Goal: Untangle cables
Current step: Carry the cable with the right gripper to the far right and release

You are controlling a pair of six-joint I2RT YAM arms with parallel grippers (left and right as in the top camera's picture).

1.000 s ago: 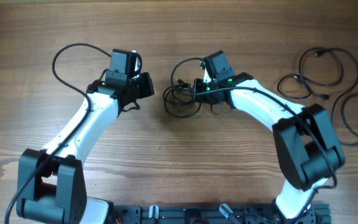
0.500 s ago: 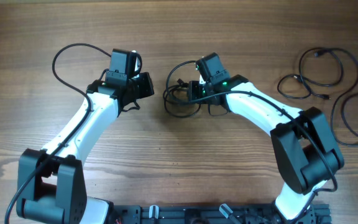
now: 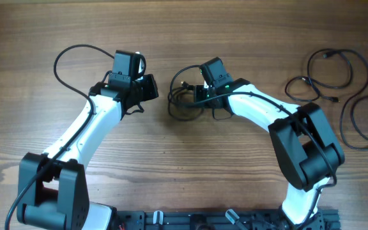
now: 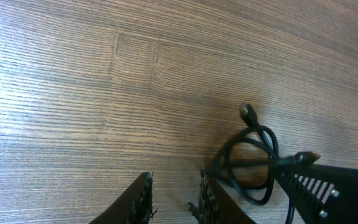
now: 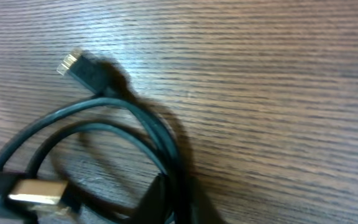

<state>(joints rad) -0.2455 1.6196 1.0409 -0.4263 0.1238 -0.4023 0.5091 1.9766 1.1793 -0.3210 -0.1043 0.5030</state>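
A tangled bunch of thin black cables (image 3: 179, 97) lies on the wooden table between the two arms. My right gripper (image 3: 197, 94) is down at the bunch's right side. In the right wrist view it (image 5: 178, 190) is shut on the black strands of the cables (image 5: 148, 127), with a small plug (image 5: 73, 62) and a gold plug (image 5: 36, 190) lying free. My left gripper (image 3: 148, 88) sits just left of the bunch. In the left wrist view it (image 4: 174, 199) stands open with only bare table between its fingers (image 4: 143, 198), and the bunch (image 4: 257, 155) lies to its right.
More black cables (image 3: 329, 55) lie in loose loops at the far right of the table, with another loop (image 3: 346, 118) near the right edge. A thicker black wire (image 3: 62, 54) arcs off the left arm. The arm bases stand along the front edge.
My right gripper has moved left into the bunch and closed on its strands. The left arm has not moved.
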